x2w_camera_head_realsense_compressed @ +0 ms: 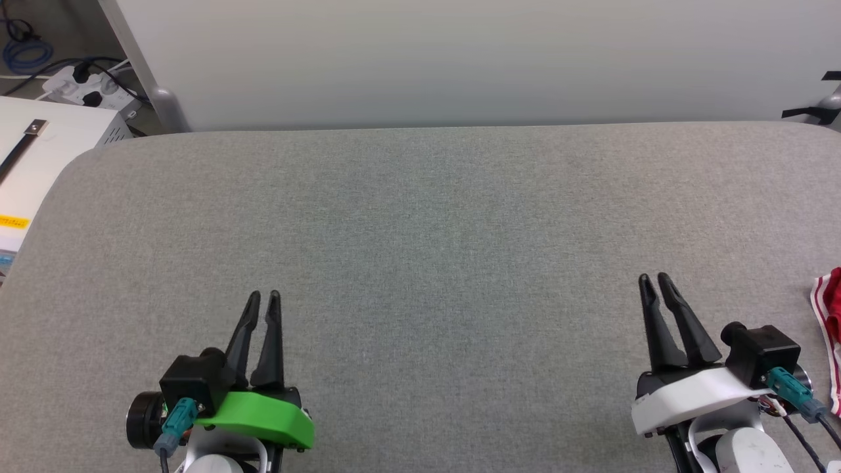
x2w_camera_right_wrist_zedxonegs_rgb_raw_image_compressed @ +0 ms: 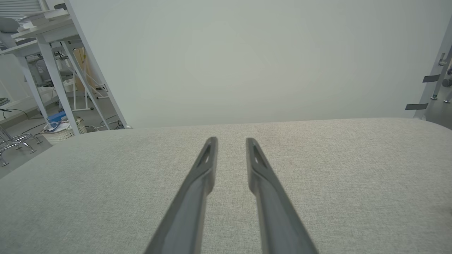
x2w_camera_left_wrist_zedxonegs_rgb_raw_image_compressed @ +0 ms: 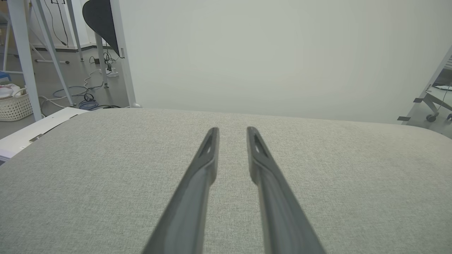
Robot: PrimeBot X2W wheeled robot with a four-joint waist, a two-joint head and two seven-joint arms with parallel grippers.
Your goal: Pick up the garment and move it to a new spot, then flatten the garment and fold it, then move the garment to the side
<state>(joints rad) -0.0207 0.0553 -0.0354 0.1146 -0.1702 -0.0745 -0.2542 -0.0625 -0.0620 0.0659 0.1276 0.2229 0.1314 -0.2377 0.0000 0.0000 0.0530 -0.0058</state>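
Note:
At the right edge of the head view lies the garment (x2w_camera_head_realsense_compressed: 832,328), a small bunch of red cloth with red-and-white striped trim; most of it is cut off by the frame. My right gripper (x2w_camera_head_realsense_compressed: 654,278) hovers well above the table at the front right, just left of the garment and apart from it. Its fingers stand a little apart with nothing between them, as the right wrist view confirms (x2w_camera_right_wrist_zedxonegs_rgb_raw_image_compressed: 230,141). My left gripper (x2w_camera_head_realsense_compressed: 264,295) is at the front left, far from the garment. A narrow empty gap also separates its fingers (x2w_camera_left_wrist_zedxonegs_rgb_raw_image_compressed: 231,131).
A grey fabric-covered table (x2w_camera_head_realsense_compressed: 420,217) spreads ahead, with rounded far corners. A pale panel wall (x2w_camera_head_realsense_compressed: 460,59) stands right behind its far edge. Off the left side are a white cabinet (x2w_camera_head_realsense_compressed: 39,151), a power strip with cables (x2w_camera_head_realsense_compressed: 79,85) and a wicker basket (x2w_camera_left_wrist_zedxonegs_rgb_raw_image_compressed: 14,106).

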